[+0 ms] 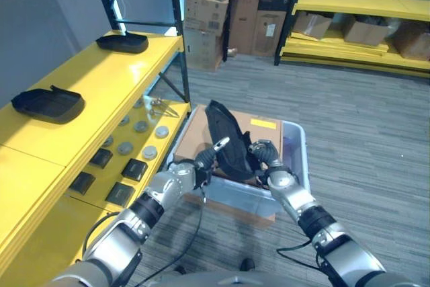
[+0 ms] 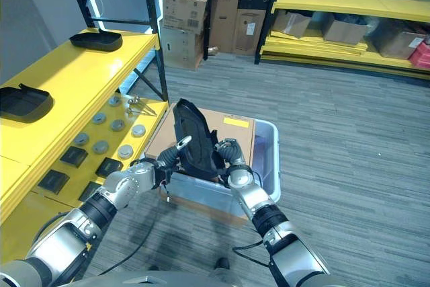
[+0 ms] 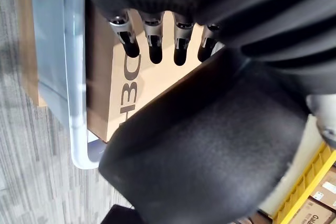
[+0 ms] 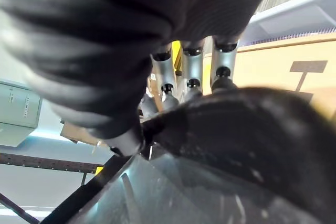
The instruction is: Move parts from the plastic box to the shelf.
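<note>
1. A large black moulded plastic part (image 1: 228, 140) is held tilted above the translucent grey plastic box (image 1: 296, 140) on the floor, over a brown cardboard box (image 1: 259, 128) that lies in the plastic box.
2. The left hand (image 1: 205, 160) is against the part's left side, its straight fingers (image 3: 152, 43) clear of the black surface without curling round it.
3. The right hand (image 1: 263, 153) meets the part from the right; its fingers (image 4: 191, 74) bend over the part's edge and grip it.
4. On the yellow metal shelf (image 1: 114, 75) to the left, two similar black moulded parts (image 1: 46, 103) sit on the top level.
5. The lower level holds round grey discs (image 1: 149, 152) and flat black square pieces (image 1: 134, 169).
</note>
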Available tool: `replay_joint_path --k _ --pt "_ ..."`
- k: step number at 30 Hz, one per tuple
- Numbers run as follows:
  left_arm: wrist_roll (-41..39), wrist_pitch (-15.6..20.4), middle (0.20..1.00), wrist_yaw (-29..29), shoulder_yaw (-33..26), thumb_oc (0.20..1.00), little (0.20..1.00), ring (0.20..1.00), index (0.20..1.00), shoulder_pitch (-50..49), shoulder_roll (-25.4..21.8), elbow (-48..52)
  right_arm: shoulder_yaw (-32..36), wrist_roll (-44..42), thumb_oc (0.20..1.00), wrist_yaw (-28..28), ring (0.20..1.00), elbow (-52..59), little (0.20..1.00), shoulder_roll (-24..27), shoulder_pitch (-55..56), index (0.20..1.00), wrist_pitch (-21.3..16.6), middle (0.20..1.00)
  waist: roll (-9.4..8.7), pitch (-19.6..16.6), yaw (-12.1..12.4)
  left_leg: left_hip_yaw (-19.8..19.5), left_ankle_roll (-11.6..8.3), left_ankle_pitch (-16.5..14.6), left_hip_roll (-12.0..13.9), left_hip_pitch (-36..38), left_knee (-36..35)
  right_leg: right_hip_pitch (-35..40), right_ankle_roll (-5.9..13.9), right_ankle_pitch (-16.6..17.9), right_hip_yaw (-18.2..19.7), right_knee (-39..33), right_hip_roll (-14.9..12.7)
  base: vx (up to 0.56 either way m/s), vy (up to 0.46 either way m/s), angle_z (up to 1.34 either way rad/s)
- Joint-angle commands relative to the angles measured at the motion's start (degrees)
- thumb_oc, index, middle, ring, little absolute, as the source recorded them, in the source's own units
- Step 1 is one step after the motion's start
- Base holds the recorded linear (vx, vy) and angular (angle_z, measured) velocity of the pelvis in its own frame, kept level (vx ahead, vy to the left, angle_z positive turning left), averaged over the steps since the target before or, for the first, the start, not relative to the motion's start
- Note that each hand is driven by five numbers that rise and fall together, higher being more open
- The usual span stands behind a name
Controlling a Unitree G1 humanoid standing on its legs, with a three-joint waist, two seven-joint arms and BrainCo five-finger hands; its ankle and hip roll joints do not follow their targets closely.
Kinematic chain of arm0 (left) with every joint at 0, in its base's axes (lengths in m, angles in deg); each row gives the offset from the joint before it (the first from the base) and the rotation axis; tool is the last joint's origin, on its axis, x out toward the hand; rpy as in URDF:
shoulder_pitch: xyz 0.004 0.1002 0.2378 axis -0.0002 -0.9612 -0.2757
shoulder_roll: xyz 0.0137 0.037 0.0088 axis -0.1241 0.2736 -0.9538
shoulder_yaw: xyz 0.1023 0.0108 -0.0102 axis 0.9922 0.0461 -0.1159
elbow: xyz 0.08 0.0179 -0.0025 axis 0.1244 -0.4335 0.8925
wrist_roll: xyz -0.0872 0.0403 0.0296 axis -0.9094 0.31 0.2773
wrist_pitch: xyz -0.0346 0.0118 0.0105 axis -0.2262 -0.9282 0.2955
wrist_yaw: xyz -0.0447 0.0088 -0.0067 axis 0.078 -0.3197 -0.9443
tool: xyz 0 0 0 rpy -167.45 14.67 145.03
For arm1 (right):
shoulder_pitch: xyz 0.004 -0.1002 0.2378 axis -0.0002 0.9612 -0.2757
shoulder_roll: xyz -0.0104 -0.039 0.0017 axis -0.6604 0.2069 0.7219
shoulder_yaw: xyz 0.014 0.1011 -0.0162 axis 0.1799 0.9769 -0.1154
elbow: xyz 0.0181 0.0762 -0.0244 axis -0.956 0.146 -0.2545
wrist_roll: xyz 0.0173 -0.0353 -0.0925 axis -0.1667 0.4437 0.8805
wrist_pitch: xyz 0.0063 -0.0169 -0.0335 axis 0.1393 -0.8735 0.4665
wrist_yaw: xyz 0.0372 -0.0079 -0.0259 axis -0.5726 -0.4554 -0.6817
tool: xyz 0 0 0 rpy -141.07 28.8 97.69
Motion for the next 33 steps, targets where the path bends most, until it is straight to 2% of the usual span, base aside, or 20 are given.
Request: replay_joint_path --k 1,10,11,12,16,24,31,32,33 --pt "0.7 1.3 1.0 -2.3 4.4 1.0 1.0 1.0 1.0 5.1 4.2 -2.5 -2.5 1.5 0.2 1.3 0.2 -2.1 0.2 -3.9 -8.8 0.2 -2.8 0.2 -0.36 -2.8 1.6 0.3 -0.66 -0.7 2.5 -2.9 2.1 1.3 6.42 -5.9 0.1 4.3 -4.1 0.0 0.0 0.0" --pt "4.2 2.9 1.0 -3.7 5.2 1.0 1.0 1.0 1.0 5.4 4.6 -3.5 -4.6 1.8 0.2 1.7 0.2 -3.5 0.2 -5.5 -10.1 0.2 -2.3 0.2 -0.17 -2.8 2.1 0.0 -0.7 -0.7 2.4 -2.6 1.9 1.6 6.34 -5.9 0.0 4.2 -4.0 0.0 0.0 0.0" --pt "4.5 4.5 0.376 -3.5 5.5 0.376 0.376 0.376 0.376 5.2 4.6 -3.5 -4.8 1.7 0.2 1.7 0.2 -3.3 0.2 -5.6 -10.2 0.2 -2.2 0.2 -0.16 -2.7 2.1 0.0 -0.74 -0.7 2.4 -2.7 2.0 1.6 6.35 -5.9 0.0 4.3 -4.0 0.0 0.0 0.0" --pt "3.9 5.1 0.2 -2.4 5.3 0.2 0.2 0.2 0.2 5.1 4.5 -2.9 -5.0 1.6 0.2 1.6 0.2 -3.1 0.2 -5.7 -10.1 0.2 -1.9 0.2 -0.11 -2.6 2.1 0.0 -0.73 -0.6 2.4 -2.6 1.9 1.6 6.34 -6.0 0.0 4.3 -4.0 0.0 0.0 0.0" --pt "4.9 6.0 0.2 -1.8 4.9 0.2 0.2 0.2 0.2 5.1 4.1 -2.3 -5.0 1.7 0.2 1.5 0.2 -3.0 0.2 -5.6 -9.7 0.2 -1.9 0.2 -0.01 -2.6 2.2 0.0 -0.79 -0.6 2.4 -2.5 1.9 1.7 6.36 -5.9 -0.1 4.2 -4.0 0.0 0.0 0.0" --pt "2.1 7.1 0.2 -2.4 4.7 0.2 0.2 0.2 0.2 4.7 4.8 -2.4 -5.4 0.2 0.2 0.1 0.2 -6.7 0.2 -6.6 -9.6 0.2 -4.8 0.2 0.26 -2.6 2.8 -0.4 -0.74 -0.6 2.2 -2.1 1.4 2.2 6.31 -5.8 -0.5 4.0 -4.0 0.0 0.0 0.0" --pt "7.2 9.6 0.2 -3.6 5.3 0.2 0.2 0.2 0.2 5.4 4.4 -2.2 -5.2 -0.9 0.2 -0.3 0.2 -8.7 0.2 -6.9 -9.0 0.2 -7.3 0.2 0.44 -2.6 2.7 -0.5 -0.73 -0.7 2.1 -2.0 1.5 2.4 6.32 -5.9 -0.5 4.0 -4.1 0.0 0.0 0.0" --pt "7.5 11.7 0.2 -1.7 5.0 0.2 0.2 0.2 0.2 5.7 4.2 -1.9 -4.9 -2.3 0.473 -1.5 0.473 -9.0 0.473 -7.1 -8.7 0.473 -7.8 0.473 0.45 -2.7 2.7 -0.5 -0.78 -0.7 2.1 -1.8 1.4 2.5 6.31 -5.9 -0.4 3.9 -4.1 0.0 0.0 0.0" --pt "7.6 11.9 0.2 -1.4 4.9 0.2 0.2 0.2 0.2 5.7 4.1 -1.9 -4.8 -2.6 0.937 -1.6 0.937 -9.0 0.937 -7.1 -8.6 0.937 -7.8 0.937 0.45 -2.7 2.7 -0.5 -0.79 -0.7 2.1 -1.8 1.4 2.5 6.31 -5.9 -0.4 3.9 -4.0 0.0 0.0 0.0"
